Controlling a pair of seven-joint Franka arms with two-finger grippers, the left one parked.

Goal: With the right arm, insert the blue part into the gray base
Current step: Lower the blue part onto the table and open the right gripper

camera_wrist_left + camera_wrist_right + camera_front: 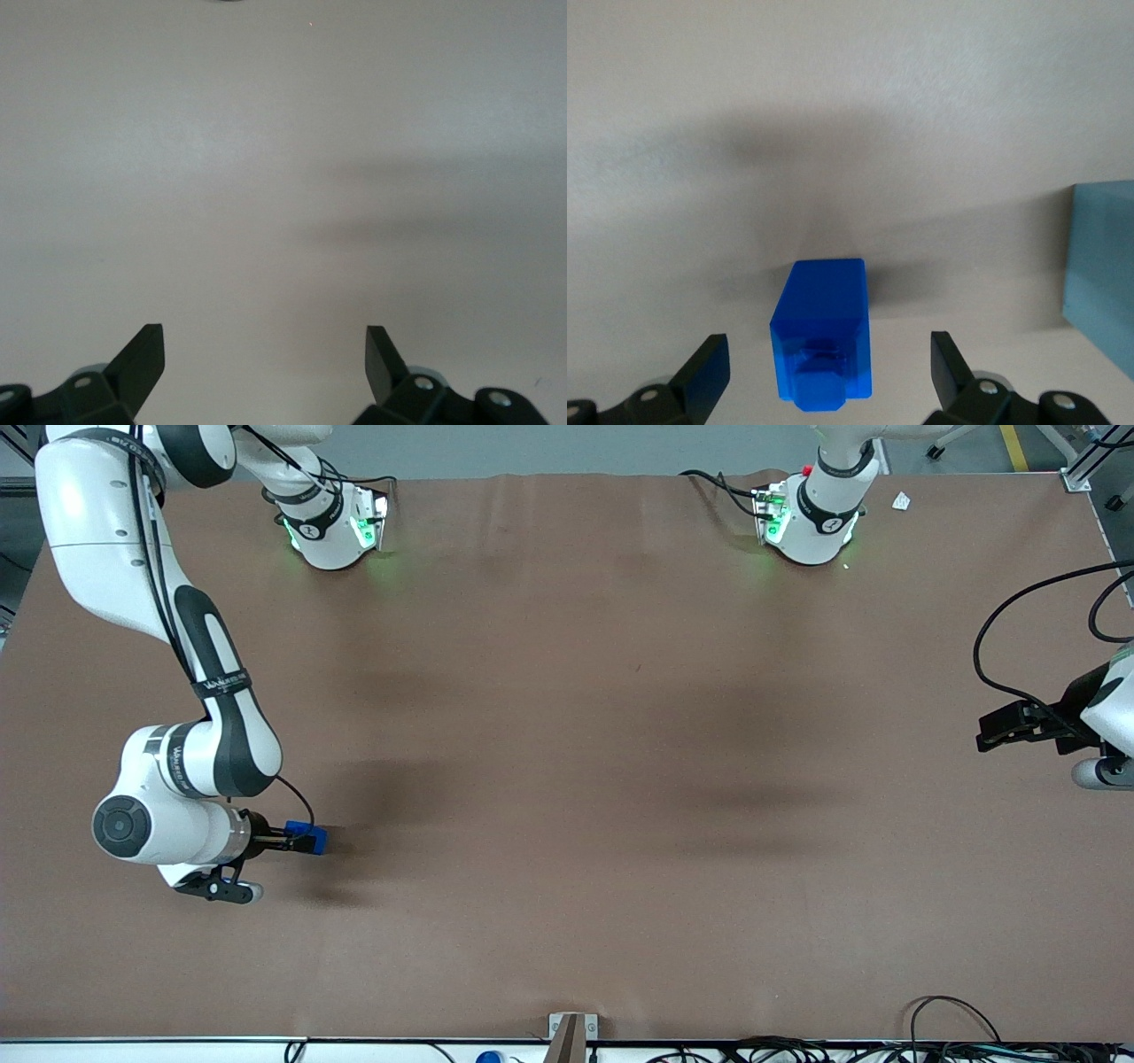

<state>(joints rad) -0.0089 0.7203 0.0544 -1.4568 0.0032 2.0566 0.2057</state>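
The blue part (310,839) lies on the brown table (567,779) toward the working arm's end, fairly near the front camera. In the right wrist view the blue part (824,341) points its raised stub at the camera. My right gripper (299,840) is low over the table and open. The blue part sits between its fingers (704,367) with a gap on each side of it. My right gripper (828,359) touches nothing. A pale gray-blue block, the gray base (1103,274), stands beside the blue part in the right wrist view. The front view does not show it.
The working arm's base (332,527) and the parked arm's base (811,518) stand at the table's edge farthest from the front camera. Black cables (1001,646) loop at the parked arm's end. A small bracket (571,1029) sits at the near edge.
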